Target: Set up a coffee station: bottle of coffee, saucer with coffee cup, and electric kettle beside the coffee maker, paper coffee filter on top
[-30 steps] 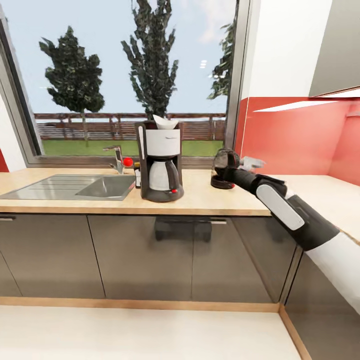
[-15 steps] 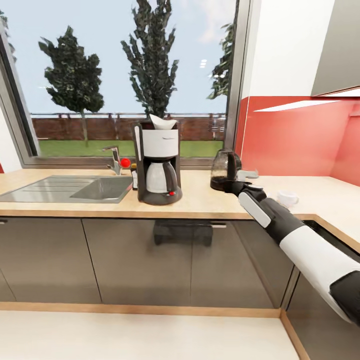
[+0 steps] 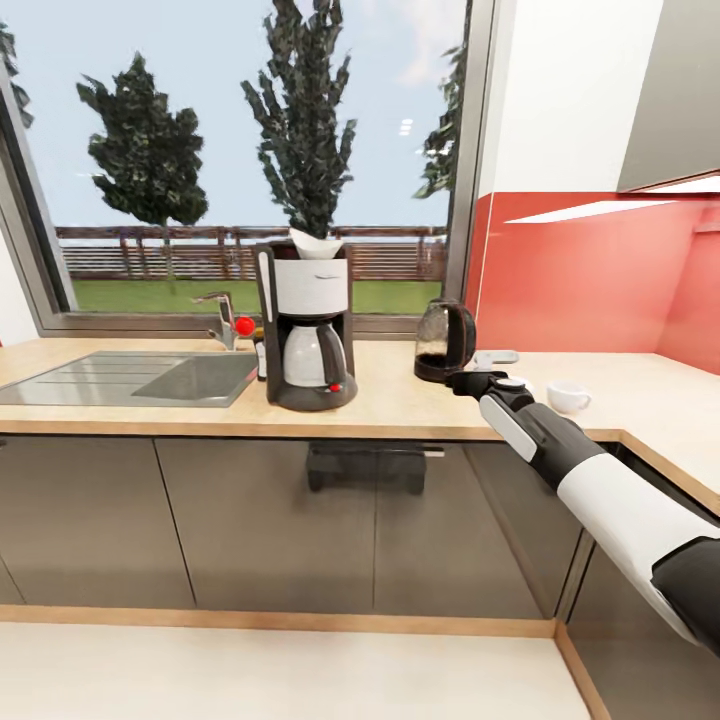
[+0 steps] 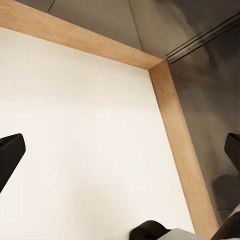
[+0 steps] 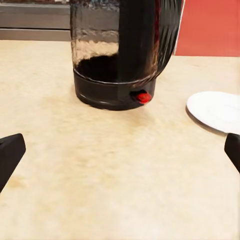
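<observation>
The right gripper [image 3: 462, 380] has let go and backed off with fingers spread, leaving the kettle [image 3: 445, 341] standing near the counter's [image 3: 400, 400] back edge beside the coffee maker [image 3: 304, 325], so that step looks done.

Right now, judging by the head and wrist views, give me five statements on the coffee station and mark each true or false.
1. The electric kettle stands on the kitchen countertop. True.
2. The right gripper is shut on the kettle's handle. False: it is open, short of the kettle.
3. A paper coffee filter sits on top of the coffee maker. True.
4. The coffee cup rests on the saucer. False: the cup stands apart, on the counter.
5. The coffee maker is inside the sink. False: it stands beside it.
</observation>
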Controlling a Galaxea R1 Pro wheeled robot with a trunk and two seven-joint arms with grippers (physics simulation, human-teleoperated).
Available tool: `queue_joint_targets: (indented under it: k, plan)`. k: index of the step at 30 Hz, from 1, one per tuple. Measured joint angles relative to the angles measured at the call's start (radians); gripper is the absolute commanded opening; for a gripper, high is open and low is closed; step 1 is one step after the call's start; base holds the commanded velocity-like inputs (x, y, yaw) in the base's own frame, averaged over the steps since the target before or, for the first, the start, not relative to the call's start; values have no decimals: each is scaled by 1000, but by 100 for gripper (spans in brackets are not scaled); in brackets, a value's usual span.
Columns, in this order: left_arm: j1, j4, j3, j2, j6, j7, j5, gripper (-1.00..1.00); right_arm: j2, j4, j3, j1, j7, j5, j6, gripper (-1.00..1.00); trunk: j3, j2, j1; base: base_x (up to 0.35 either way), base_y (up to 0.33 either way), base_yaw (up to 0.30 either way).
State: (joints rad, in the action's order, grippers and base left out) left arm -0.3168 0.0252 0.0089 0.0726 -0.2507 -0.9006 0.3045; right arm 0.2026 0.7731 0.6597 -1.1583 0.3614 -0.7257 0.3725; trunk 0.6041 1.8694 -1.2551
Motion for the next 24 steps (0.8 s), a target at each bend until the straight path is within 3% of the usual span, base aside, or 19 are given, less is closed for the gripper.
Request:
queue_joint_targets:
  k: [24]
  plan:
    - [0, 0, 0, 0, 0, 0, 0, 100, -1, 3, 0, 0, 3, 2, -1, 100, 0, 0, 0, 22, -26, 0]
